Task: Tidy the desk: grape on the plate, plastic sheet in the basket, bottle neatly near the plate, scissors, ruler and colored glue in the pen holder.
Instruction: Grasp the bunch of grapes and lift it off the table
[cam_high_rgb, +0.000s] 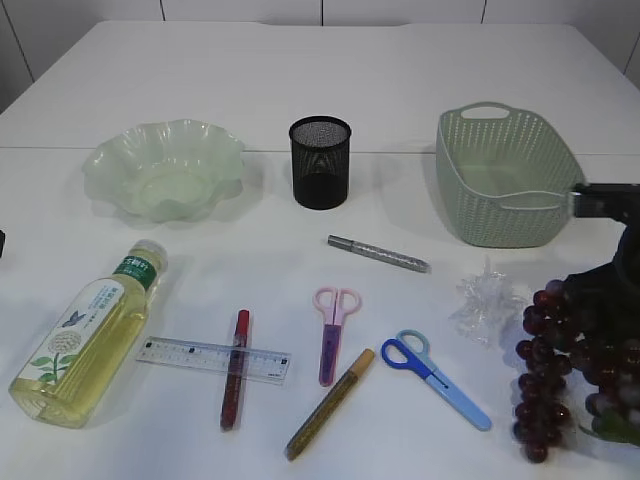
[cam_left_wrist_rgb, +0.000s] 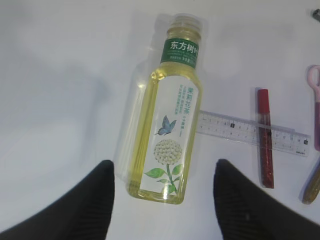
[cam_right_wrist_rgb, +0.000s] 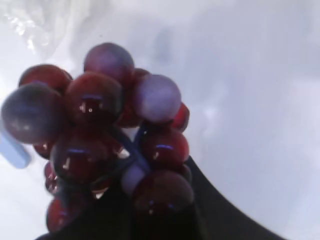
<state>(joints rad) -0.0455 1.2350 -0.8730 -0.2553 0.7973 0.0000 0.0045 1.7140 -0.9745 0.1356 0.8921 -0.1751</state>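
My left gripper (cam_left_wrist_rgb: 165, 169) hangs open over the base of the yellow tea bottle (cam_left_wrist_rgb: 170, 120), which lies on its side at the front left (cam_high_rgb: 85, 340). My right gripper (cam_right_wrist_rgb: 150, 210) is shut on the dark red grape bunch (cam_right_wrist_rgb: 100, 125), its black fingers pressed around the berries. In the exterior view the grape (cam_high_rgb: 545, 380) is at the right edge under the black arm. The clear ruler (cam_high_rgb: 190, 357) lies across a red glue pen (cam_high_rgb: 235, 370). Gold glue (cam_high_rgb: 330, 403), silver glue (cam_high_rgb: 378, 254), pink scissors (cam_high_rgb: 333, 330) and blue scissors (cam_high_rgb: 435, 375) lie mid-table. The crumpled plastic sheet (cam_high_rgb: 487, 300) sits beside the grape.
The pale green wavy plate (cam_high_rgb: 110, 160) stands at the back left, the black mesh pen holder (cam_high_rgb: 320, 165) in the back middle, and the green basket (cam_high_rgb: 500, 200) at the back right. The ruler (cam_left_wrist_rgb: 235, 127) and red glue (cam_left_wrist_rgb: 265, 140) lie just right of the bottle.
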